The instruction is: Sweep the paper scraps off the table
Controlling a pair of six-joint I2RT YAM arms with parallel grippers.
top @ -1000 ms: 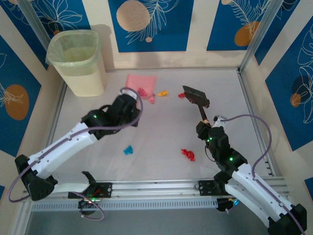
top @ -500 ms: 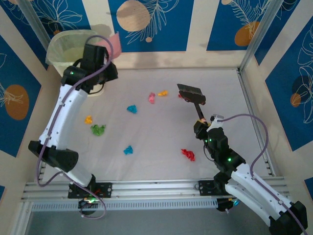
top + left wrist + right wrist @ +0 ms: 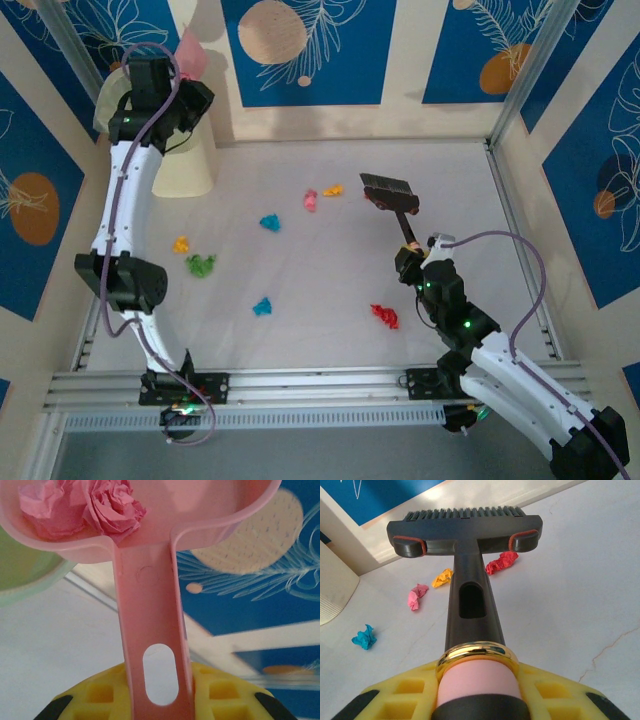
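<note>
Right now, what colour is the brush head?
Brush head black, red-trimmed; best in right wrist view.

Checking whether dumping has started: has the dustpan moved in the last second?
Yes. The dustpan went from the table, right of the bin, up and left to above the bin's rim.

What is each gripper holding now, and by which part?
The left gripper holds the pink dustpan by the end of its handle. The right gripper holds the black brush by the pink end of its handle.
</note>
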